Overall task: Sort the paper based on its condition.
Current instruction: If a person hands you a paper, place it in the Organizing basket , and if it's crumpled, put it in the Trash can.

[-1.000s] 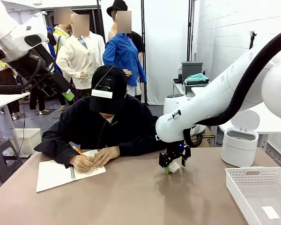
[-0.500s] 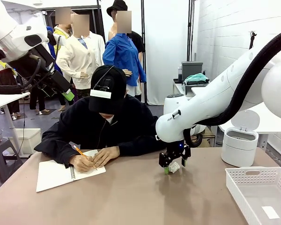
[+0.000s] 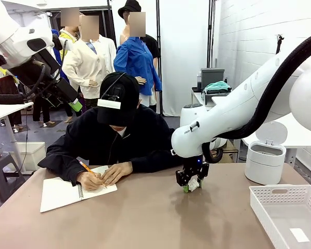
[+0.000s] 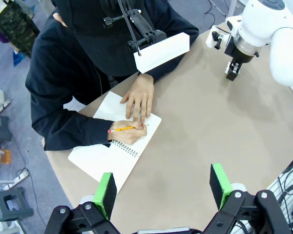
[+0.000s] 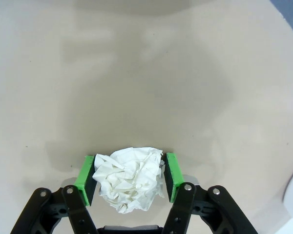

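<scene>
Paper wad (image 5: 129,178), half-hidden in front view, pinched by right jaws; left jaws spread.

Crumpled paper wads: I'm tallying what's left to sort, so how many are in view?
1. The crumpled wad sits on the table between the green pads of the right hand, to the right of the notebook. Others may be hidden behind the arm.

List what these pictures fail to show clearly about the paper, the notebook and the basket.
- Paper wad: underside hidden in the right wrist view by its own bulk; in the front view, too small and partly behind the fingers of the right gripper.
- Notebook writing: too small, and the person's writing hand covers it, left wrist view.
- Basket: cut off by the front view's right and bottom edges; its label too small to read.
</scene>
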`<action>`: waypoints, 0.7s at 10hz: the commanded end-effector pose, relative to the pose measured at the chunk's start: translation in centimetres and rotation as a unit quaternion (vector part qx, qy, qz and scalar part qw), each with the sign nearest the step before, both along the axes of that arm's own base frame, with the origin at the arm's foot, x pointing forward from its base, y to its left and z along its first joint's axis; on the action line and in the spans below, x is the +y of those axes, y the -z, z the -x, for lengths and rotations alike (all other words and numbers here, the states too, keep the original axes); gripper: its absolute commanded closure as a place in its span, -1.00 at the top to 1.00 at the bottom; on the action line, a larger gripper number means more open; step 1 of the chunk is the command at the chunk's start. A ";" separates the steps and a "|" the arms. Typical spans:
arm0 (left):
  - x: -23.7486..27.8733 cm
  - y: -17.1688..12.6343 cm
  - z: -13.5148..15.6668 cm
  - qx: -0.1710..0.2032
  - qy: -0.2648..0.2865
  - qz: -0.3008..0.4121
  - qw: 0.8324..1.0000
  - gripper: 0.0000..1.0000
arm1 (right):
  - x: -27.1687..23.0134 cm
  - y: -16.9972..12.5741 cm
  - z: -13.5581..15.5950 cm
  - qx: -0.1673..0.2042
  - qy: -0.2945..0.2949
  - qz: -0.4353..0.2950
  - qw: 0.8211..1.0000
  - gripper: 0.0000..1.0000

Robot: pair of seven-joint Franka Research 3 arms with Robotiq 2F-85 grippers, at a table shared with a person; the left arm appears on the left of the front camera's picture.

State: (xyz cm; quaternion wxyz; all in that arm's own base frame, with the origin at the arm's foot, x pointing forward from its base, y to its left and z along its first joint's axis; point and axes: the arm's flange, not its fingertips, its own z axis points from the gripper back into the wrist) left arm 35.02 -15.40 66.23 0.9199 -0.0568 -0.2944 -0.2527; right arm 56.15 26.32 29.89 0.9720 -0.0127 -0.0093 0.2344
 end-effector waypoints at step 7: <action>0.1 -0.1 0.0 -0.002 -0.001 -0.004 1.000 1.00 | -0.8 -0.4 -0.3 0.012 0.026 -0.005 1.000 -1.00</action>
